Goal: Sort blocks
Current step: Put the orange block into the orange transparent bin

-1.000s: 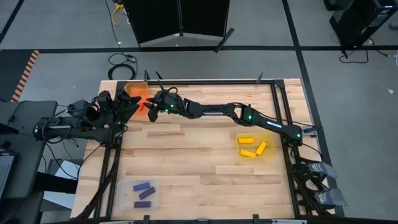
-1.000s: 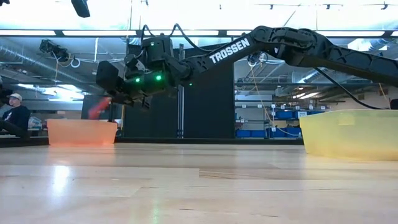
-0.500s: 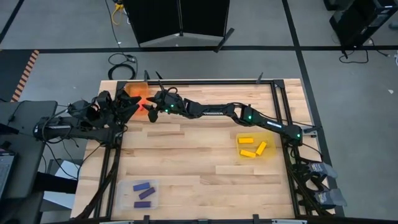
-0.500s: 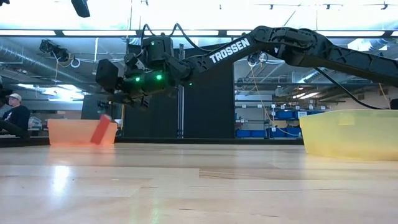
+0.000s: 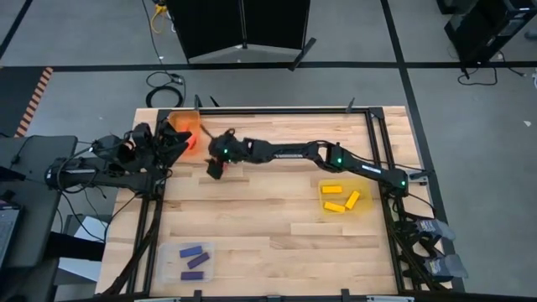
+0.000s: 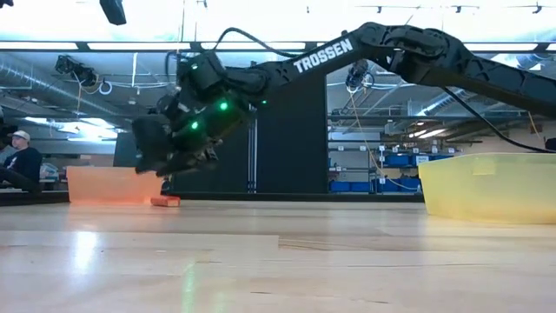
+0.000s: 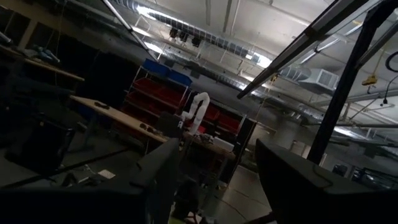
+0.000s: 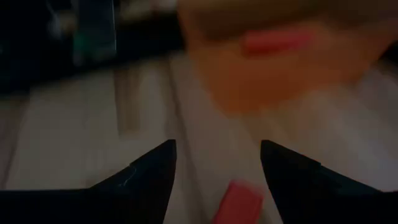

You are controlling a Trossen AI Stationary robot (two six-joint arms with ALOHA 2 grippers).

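My right gripper (image 5: 215, 168) (image 6: 153, 162) is stretched across to the far left of the table, open, tipped down and holding nothing. A red block (image 6: 165, 201) (image 8: 239, 202) lies flat on the wood just outside the translucent orange tray (image 5: 180, 122) (image 6: 109, 184), a little ahead of the right gripper's fingers. Another red block (image 8: 277, 42) shows inside that tray. My left gripper (image 5: 176, 141) (image 7: 214, 180) waits at the table's left edge beside the orange tray, open and pointing up into the room.
A yellow tray (image 5: 340, 197) (image 6: 491, 187) with three yellow blocks sits toward the right side. A clear tray (image 5: 193, 258) with three purple blocks sits at the near left corner. Bare wood lies between them. A person sits far off in the room at the low view's left.
The red block has dropped away from my right gripper: a second ago it was up at the gripper, then falling beside the orange tray, and now it lies flat on the table outside the tray. The right gripper has drawn back toward the near edge and tipped downward.
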